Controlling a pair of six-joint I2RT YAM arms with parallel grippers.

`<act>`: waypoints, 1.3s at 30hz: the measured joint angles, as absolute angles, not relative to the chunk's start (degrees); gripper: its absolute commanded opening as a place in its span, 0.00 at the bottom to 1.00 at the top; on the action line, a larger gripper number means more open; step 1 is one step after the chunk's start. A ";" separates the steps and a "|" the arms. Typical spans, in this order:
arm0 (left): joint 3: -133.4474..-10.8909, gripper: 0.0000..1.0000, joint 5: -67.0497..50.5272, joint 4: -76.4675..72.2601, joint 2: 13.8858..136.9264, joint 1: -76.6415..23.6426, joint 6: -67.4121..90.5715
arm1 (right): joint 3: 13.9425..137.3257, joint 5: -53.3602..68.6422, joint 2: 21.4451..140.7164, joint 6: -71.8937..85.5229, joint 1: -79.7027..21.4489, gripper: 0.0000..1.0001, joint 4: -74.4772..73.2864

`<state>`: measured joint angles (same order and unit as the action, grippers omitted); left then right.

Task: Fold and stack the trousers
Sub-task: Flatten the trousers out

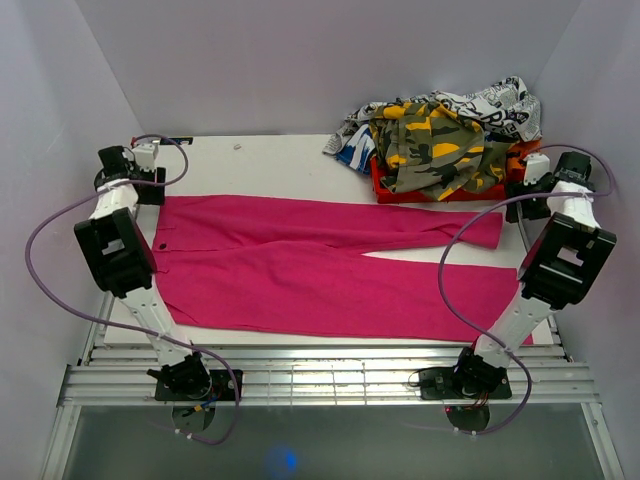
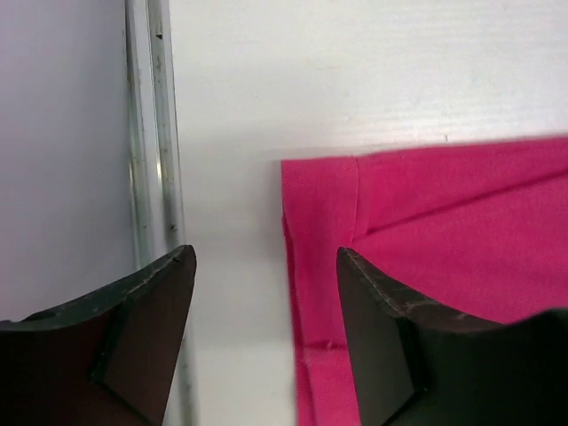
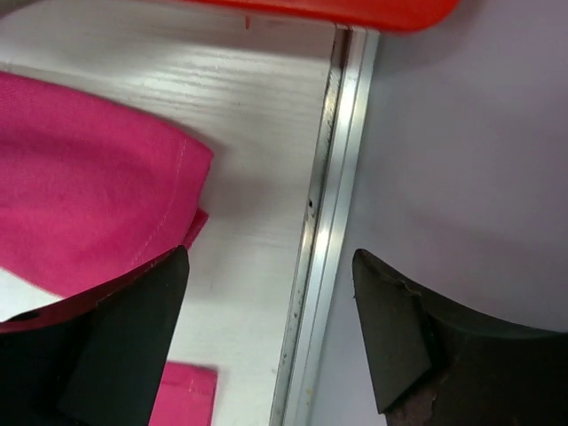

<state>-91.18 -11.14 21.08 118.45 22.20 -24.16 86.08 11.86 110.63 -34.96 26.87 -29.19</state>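
Magenta trousers [image 1: 320, 265] lie flat, lengthwise left to right across the table [image 1: 260, 165]; left gripper [image 2: 262, 257], spread and empty, flanks the waistband corner, right gripper [image 3: 271, 257] likewise the hem.

Plain hot-pink trousers [image 1: 300, 265] lie flat and unfolded across the middle of the overhead frame, waistband at the left, legs stretching right. The legs part slightly toward the right, and the lower leg reaches farther.

Lab booth: white walls [image 1: 300, 60], aluminium-railed table [image 1: 260, 160]
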 measured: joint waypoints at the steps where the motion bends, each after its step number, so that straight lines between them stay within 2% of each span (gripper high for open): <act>1: -91.74 0.78 -11.79 22.87 117.75 22.41 -25.36 | 85.91 11.27 109.80 -35.40 26.94 0.80 -29.93; 3: -91.37 0.78 -13.85 27.51 115.37 22.70 -27.70 | 84.75 11.11 106.89 -36.77 26.98 0.72 -31.18; 6: -88.62 0.78 -18.72 35.00 110.00 22.65 -30.83 | 82.41 13.74 101.27 -39.53 26.94 0.68 -35.18; 9: -84.36 0.77 -22.68 40.34 103.92 22.44 -32.77 | 80.34 16.40 97.80 -41.60 25.45 0.70 -38.44; 12: -78.83 0.77 -24.97 42.39 99.50 22.13 -33.65 | 77.10 17.02 97.95 -41.54 22.87 0.78 -39.05; 14: -74.54 0.77 -25.45 42.04 98.43 21.89 -33.30 | 75.44 17.06 99.63 -40.51 21.47 0.79 -39.07; 18: -68.84 0.77 -26.55 42.02 98.83 21.78 -31.03 | 73.23 16.62 103.28 -38.92 21.37 0.79 -36.47; 21: -68.64 0.75 -27.59 40.91 99.96 21.41 -28.58 | 71.40 15.97 104.60 -38.41 21.41 0.75 -34.00; 22: -68.64 0.74 -27.81 40.27 100.27 21.23 -27.88 | 71.33 15.68 105.16 -38.26 21.41 0.72 -33.45; 23: -68.86 0.73 -28.03 39.75 100.90 21.02 -26.92 | 71.29 15.38 105.93 -38.20 21.39 0.60 -32.51; 25: -69.43 0.72 -27.70 38.04 102.74 20.75 -25.30 | 71.20 14.70 107.22 -38.33 21.39 0.47 -30.46; 26: -69.65 0.70 -27.35 37.12 103.83 20.60 -24.51 | 71.07 14.41 107.63 -38.20 21.39 0.33 -29.63; 28: -70.39 0.65 -25.93 35.88 106.24 20.36 -23.38 | 71.09 14.06 107.96 -38.06 21.39 0.19 -28.40; 29: -71.00 0.63 -25.26 35.24 107.57 20.34 -22.83 | 71.11 14.11 107.96 -38.09 21.39 0.08 -28.16; 34: -75.72 0.51 -20.49 34.41 111.50 20.23 -21.71 | 72.58 14.33 107.94 -38.76 21.52 0.08 -30.65; 39: -78.65 0.46 -15.55 34.09 113.51 19.97 -23.20 | 78.74 14.72 107.94 -42.44 23.22 0.08 -38.06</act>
<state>-78.65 -15.55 34.09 113.51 19.97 -23.20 78.74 14.72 107.94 -42.44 23.22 -38.06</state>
